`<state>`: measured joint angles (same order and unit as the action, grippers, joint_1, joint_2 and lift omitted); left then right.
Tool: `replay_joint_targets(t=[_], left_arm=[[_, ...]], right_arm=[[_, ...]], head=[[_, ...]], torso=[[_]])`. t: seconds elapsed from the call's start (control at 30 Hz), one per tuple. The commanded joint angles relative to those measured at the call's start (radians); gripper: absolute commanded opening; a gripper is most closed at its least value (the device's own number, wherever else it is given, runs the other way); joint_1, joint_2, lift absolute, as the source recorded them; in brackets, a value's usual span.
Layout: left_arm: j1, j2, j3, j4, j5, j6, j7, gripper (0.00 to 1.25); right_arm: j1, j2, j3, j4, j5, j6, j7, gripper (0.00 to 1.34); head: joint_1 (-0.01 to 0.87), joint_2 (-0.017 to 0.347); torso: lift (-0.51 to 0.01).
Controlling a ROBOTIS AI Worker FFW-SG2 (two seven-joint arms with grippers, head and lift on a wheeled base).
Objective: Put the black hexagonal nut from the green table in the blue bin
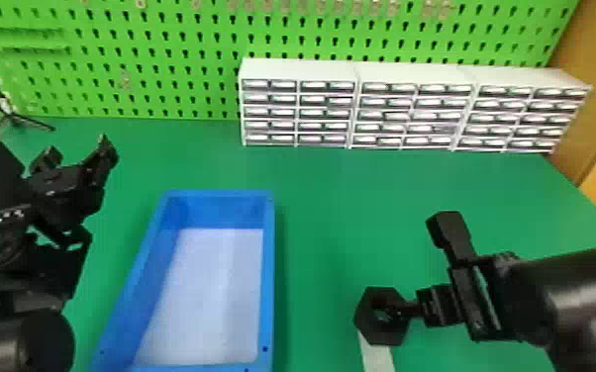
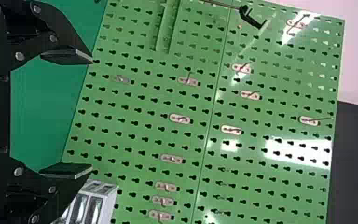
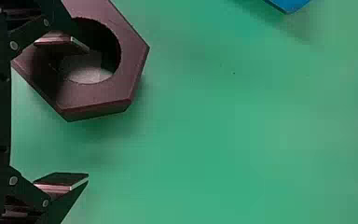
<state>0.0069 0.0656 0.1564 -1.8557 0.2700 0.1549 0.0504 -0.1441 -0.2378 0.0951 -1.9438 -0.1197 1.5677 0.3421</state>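
Black nut [image 1: 386, 336] on tabletop [image 1: 341, 198], between blue bin [image 1: 268, 277] and right edge. Right claw [image 3: 88, 113] spread, one finger at nut's hole, likely to pinch its wall. Left claw [image 2: 92, 114] open, left side, probably unneeded.

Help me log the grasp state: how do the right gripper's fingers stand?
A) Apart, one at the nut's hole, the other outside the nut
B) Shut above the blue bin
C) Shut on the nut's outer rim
A: in the right wrist view the right gripper is open, one finger at the hole of the black nut, the other over the green table beyond it.
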Motion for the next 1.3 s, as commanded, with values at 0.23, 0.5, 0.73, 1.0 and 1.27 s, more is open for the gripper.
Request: replay_joint_targets(t=[0.23, 0.5, 0.73, 1.0, 1.27], left_arm=[[0.001, 0.000, 0.000, 0.000, 0.000, 0.002, 0.000, 0.82], [0.001, 0.000, 0.000, 0.001, 0.000, 0.000, 0.000, 0.82], [-0.001, -0.001, 0.000, 0.001, 0.000, 0.000, 0.000, 0.82], [-0.001, -0.001, -0.001, 0.003, 0.000, 0.000, -0.001, 0.82], [-0.002, -0.001, -0.001, 0.003, -0.002, 0.000, 0.000, 0.82]], right_arm=[[0.004, -0.008, 0.003, 0.011, 0.000, 0.004, 0.000, 1.02], [0.006, -0.008, 0.006, 0.019, 0.006, 0.004, 0.000, 1.02], [0.008, -0.011, 0.011, 0.022, 0.006, 0.004, 0.000, 1.02], [0.004, -0.012, 0.011, 0.022, 0.006, 0.004, 0.000, 0.94], [-0.002, -0.015, 0.032, 0.023, 0.031, 0.004, 0.000, 0.60]], head=[[0.692, 0.008], [0.692, 0.008], [0.692, 0.008], [0.692, 0.008], [0.692, 0.008]], torso=[[-0.097], [-0.097], [-0.097], [-0.097], [-0.097]])
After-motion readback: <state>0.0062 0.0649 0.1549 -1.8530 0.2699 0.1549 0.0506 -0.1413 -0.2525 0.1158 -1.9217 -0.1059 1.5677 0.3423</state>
